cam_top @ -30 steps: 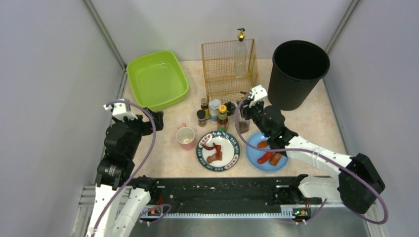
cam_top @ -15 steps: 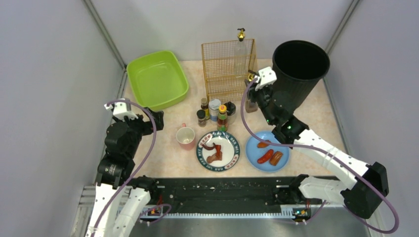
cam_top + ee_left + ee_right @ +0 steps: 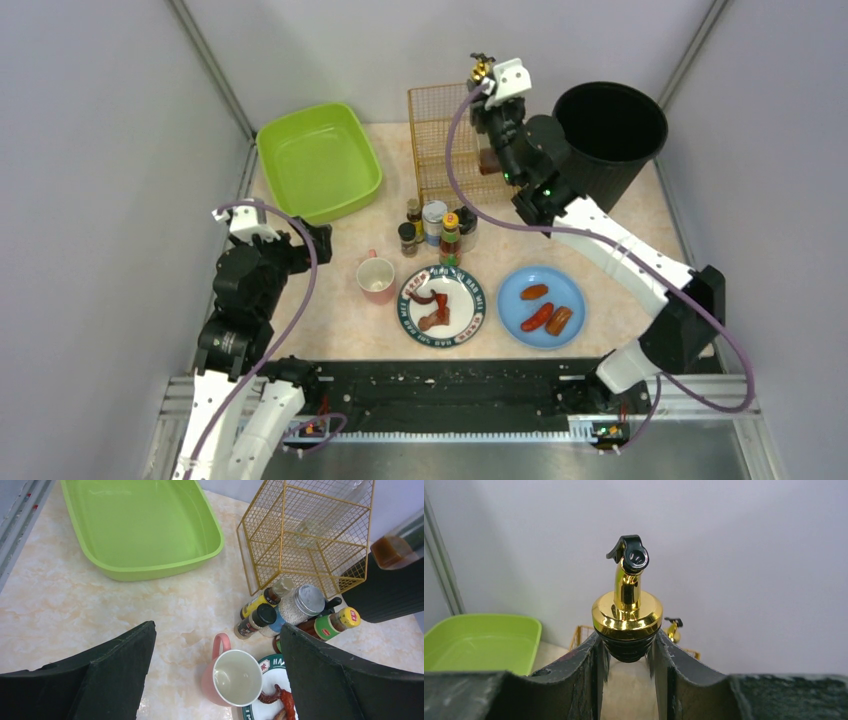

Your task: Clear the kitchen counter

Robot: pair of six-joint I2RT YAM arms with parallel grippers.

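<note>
The pale marbled kitchen counter [image 3: 620, 240] holds a pink mug [image 3: 376, 279], a patterned plate [image 3: 478, 312] with reddish food, a blue plate [image 3: 512, 302] with sausages, and a cluster of spice bottles [image 3: 435, 225]. My right gripper [image 3: 490, 125] is shut on the neck of a glass bottle [image 3: 489, 160] with brown liquid and a gold pourer [image 3: 626, 615]. It holds the bottle in the air by the top of the gold wire rack [image 3: 440, 140]. My left gripper [image 3: 318, 240] is open and empty, above the counter, to the left of the mug [image 3: 235, 677].
A green basin [image 3: 318, 160] stands at the back left and a black bin [image 3: 608, 150] at the back right. A clear bottle with a gold pourer [image 3: 672, 627] stands in the rack. Grey walls close in both sides.
My right arm has lifted the brown bottle from beside the plates and carried it up and back to the top of the wire rack. The left arm has not moved.
</note>
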